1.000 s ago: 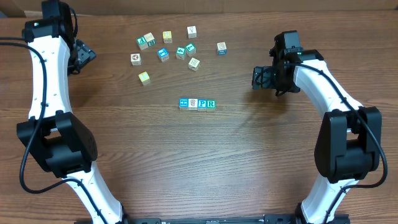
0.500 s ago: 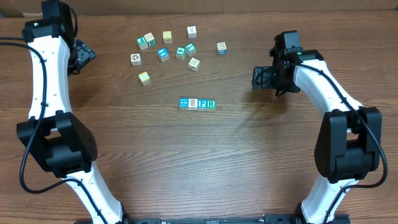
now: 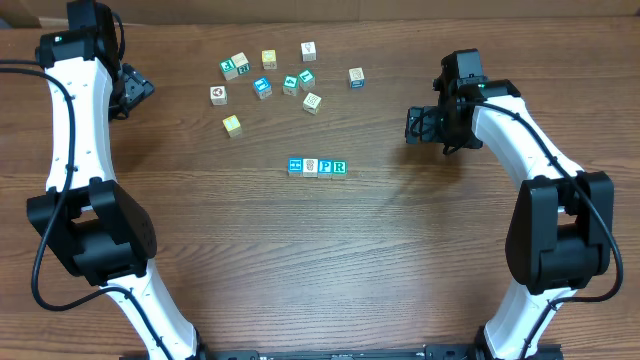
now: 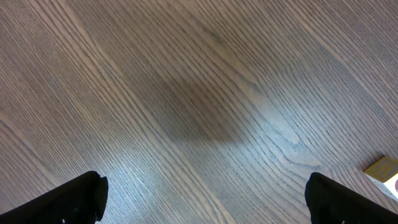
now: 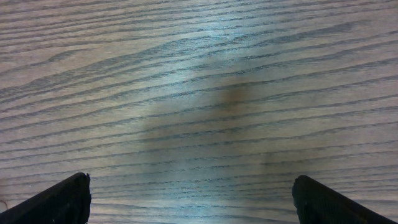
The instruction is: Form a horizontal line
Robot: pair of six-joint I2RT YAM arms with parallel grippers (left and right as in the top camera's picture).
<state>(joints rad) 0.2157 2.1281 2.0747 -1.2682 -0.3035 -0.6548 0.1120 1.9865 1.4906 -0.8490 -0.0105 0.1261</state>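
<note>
Overhead shows the row [image 3: 316,166] of four cubes, side by side and touching, in the middle of the table [image 3: 330,260]. Farther back lie loose cubes [image 3: 270,75] in a bunch, well apart from it. The left claw [image 3: 138,90] is at the far left and the right claw [image 3: 416,125] is off to the right, both far from the row. The wrist views show none of that, just wood. Left wrist catches one cube corner [image 4: 384,174] at its edge. Its fingers [image 4: 68,200] sit far apart, so that claw is wide. The right fingers [image 5: 59,202] are wide too. Nothing has moved since the earlier frames.
</note>
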